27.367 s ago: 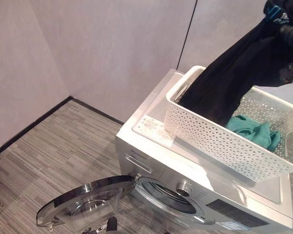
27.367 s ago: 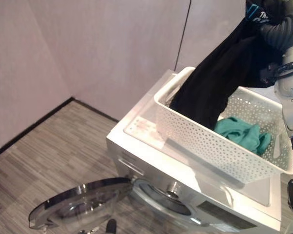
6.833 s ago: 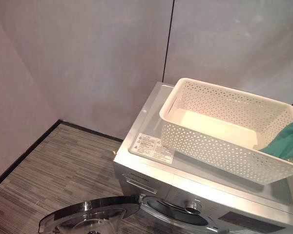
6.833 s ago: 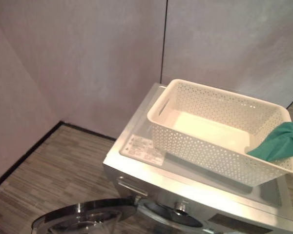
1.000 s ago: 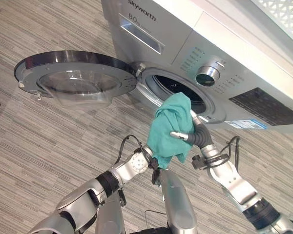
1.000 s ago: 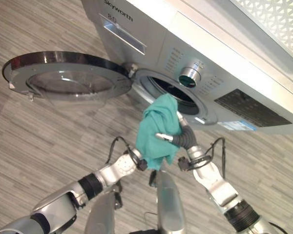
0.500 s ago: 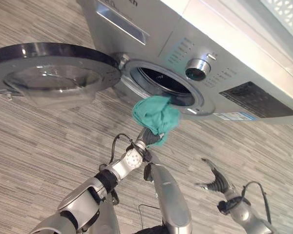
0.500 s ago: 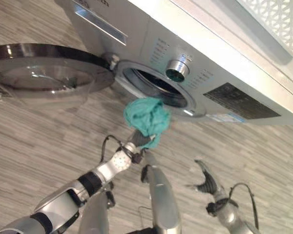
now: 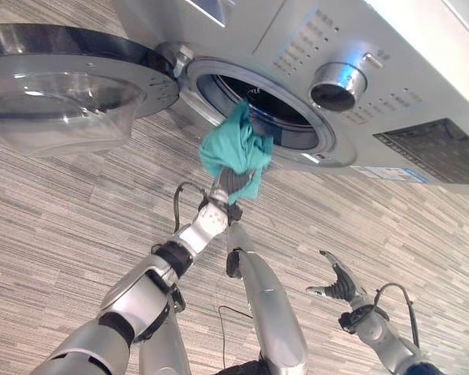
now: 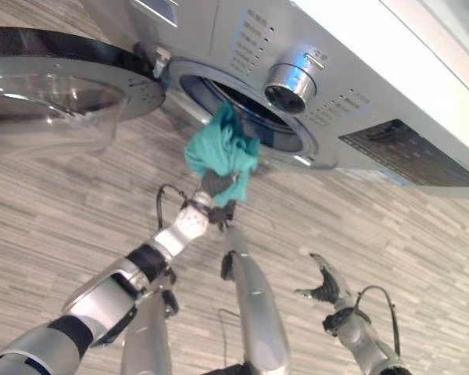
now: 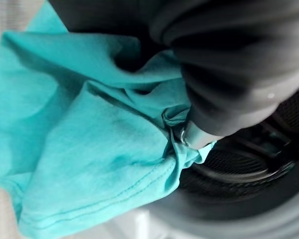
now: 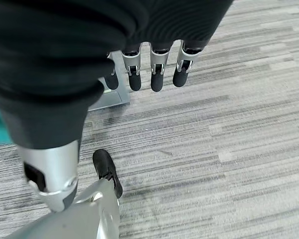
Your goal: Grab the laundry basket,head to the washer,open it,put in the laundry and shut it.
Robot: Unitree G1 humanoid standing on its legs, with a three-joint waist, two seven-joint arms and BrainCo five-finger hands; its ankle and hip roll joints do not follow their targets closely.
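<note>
Left robot hand (image 9: pixel 228 184) clutches teal cloth (image 9: pixel 233 148) at washer (image 9: pixel 313 55); wrist view reveals drum (image 11: pixel 249 159)

Cloth (image 9: pixel 233 146) at washer (image 9: pixel 328 47) opening, door (image 9: pixel 59 86) left of it

The cloth (image 9: pixel 234 150) is teal. The washer (image 9: pixel 422 70) is silver with a shiny knob (image 9: pixel 336 86). The floor (image 9: pixel 62 211) has grey stripes.
</note>
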